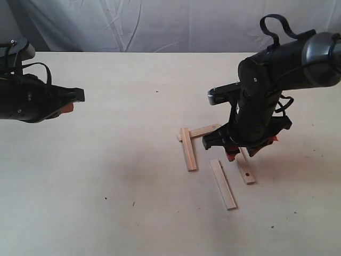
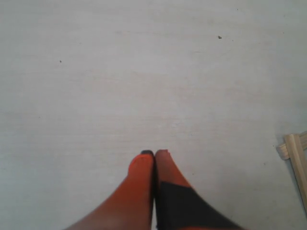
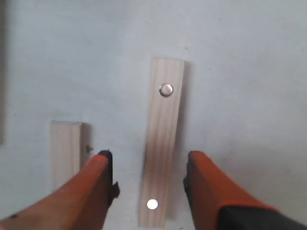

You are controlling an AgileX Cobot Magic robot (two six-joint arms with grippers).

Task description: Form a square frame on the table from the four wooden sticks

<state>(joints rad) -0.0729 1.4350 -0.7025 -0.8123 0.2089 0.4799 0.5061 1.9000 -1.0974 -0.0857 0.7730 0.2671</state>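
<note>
Four wooden sticks (image 1: pixel 222 184) lie on the pale desk (image 1: pixel 106 176), all towards its right side. The right tool (image 3: pixel 148 155) hangs low over the rightmost stick (image 3: pixel 160 143) with its orange fingers (image 3: pixel 98 182) partly open. One finger sits on either side of the strip, with a sliver of bare desk showing between the wood and each finger, so it grips nothing. The left tool (image 2: pixel 154 153) hovers well apart over bare desk on the left, its two tips pressed together and holding nothing.

In the exterior view the right arm hides only the far end of the rightmost stick; the rest, with one dark hole, pokes out below the tool. The right wrist view shows it nearly whole — two small round spots, one near each end. Beside it, just outside one finger, is the end of the loose stick (image 3: pixel 66 148). Only the exterior view takes in the whole of the left stick (image 1: pixel 188 149) and the far stick (image 1: pixel 205 130), which overlap at one end into an L-shaped corner just left of the right tool. The left wrist view catches that corner at its edge — nothing more of them.
</note>
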